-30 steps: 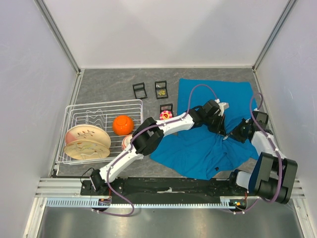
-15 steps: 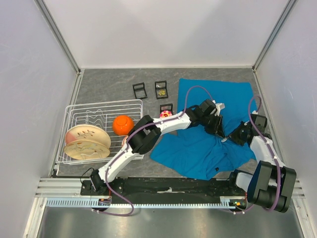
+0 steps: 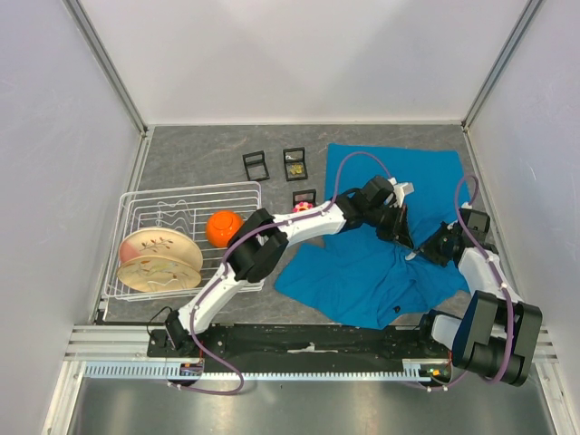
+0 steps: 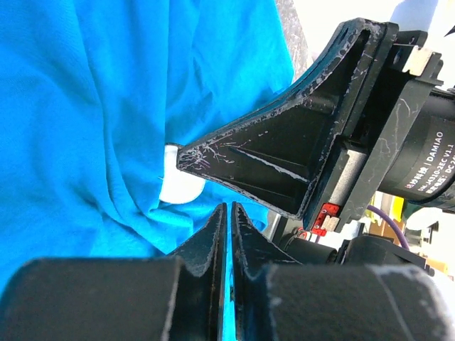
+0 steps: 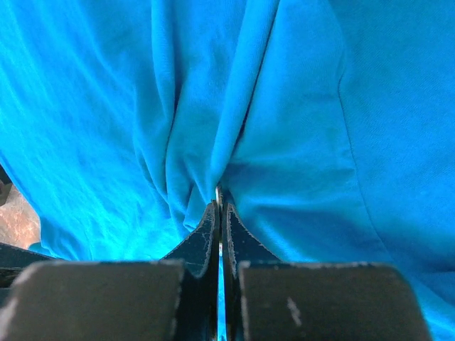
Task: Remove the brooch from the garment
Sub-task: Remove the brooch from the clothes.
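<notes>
Grey tabletop lies under everything, and most of what I see is teal. My left claw has its fingers pressed almost together, with a thin line of teal showing between them. I cannot tell whether cloth is truly caught there. My right claw is clamped on what looks like the brooch, with folds running into its tips from ahead. The two claws sit just beside each other, and one finger of the right crosses just above my left tips. Just beyond those left tips, half tucked in a crease, is what I take for the brooch, a small white rounded thing not yet off the cloth.

As I judge it, three things could go wrong:
- I may pull on cloth rather than the pin, so the garment bunches or tears at the fastening.
- The claws may knock together, being so near.
- The brooch may slip deeper into the fold, out of my sight.
</notes>
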Controlling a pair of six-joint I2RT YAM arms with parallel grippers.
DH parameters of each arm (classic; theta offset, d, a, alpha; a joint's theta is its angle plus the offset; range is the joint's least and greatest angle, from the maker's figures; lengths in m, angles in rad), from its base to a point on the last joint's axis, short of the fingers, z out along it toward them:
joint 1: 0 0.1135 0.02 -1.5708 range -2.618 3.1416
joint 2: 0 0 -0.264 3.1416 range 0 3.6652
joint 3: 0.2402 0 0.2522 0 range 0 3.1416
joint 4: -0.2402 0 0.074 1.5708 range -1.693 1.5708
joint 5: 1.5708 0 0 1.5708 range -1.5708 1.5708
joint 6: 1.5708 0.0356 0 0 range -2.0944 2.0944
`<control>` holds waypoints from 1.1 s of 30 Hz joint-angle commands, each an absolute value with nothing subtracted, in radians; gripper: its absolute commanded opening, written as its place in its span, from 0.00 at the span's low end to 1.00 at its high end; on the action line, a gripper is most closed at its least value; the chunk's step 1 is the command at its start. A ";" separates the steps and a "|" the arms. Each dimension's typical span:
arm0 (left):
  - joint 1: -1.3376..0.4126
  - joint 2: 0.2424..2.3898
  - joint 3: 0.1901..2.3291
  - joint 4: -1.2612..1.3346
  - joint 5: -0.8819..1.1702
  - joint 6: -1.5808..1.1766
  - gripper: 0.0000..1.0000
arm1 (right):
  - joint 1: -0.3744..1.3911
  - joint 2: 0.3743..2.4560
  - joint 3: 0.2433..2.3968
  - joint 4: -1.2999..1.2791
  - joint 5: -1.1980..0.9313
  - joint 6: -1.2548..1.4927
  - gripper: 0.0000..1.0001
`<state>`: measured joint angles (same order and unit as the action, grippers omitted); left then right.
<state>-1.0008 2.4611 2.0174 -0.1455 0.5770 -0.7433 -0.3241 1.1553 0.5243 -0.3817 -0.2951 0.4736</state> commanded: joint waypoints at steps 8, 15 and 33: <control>-1.014 2.571 2.117 -0.198 0.526 -0.724 0.07 | -0.342 1.174 0.566 -0.377 -0.333 0.463 0.00; -1.020 2.582 2.125 -0.204 0.506 -0.719 0.09 | -0.348 1.180 0.566 -0.377 -0.336 0.460 0.00; -1.037 2.704 2.310 -0.285 0.543 -0.732 0.09 | -0.338 1.167 0.555 -0.380 -0.364 0.453 0.00</control>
